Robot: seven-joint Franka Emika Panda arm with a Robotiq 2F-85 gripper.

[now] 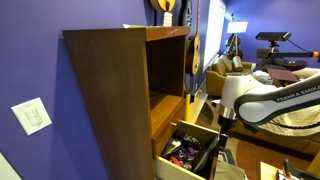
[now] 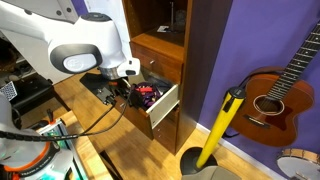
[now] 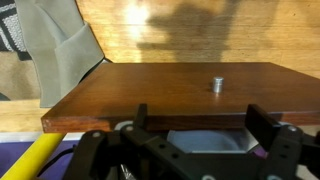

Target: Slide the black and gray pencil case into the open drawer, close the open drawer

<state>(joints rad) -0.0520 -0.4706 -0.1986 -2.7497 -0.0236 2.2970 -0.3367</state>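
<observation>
The open drawer (image 1: 178, 158) juts from the brown cabinet; it also shows in an exterior view (image 2: 163, 108). Red-and-black clutter (image 2: 147, 94) lies inside it. My gripper (image 1: 214, 152) hangs at the drawer's outer end, close to its dark front panel (image 3: 170, 92). In the wrist view the fingers (image 3: 203, 122) are spread wide with nothing between them, and a pale surface (image 3: 205, 142) shows below. A small metal handle post (image 3: 216, 85) stands on the panel. I cannot pick out the black and gray pencil case; the arm and gripper hide part of the drawer.
The tall brown cabinet (image 1: 110, 90) has a shelf compartment (image 1: 165, 85) above the drawer. A yellow pole (image 2: 220, 125) and a guitar (image 2: 275, 95) stand by the purple wall beside the cabinet. Grey cloth (image 3: 60, 50) lies on the wooden floor.
</observation>
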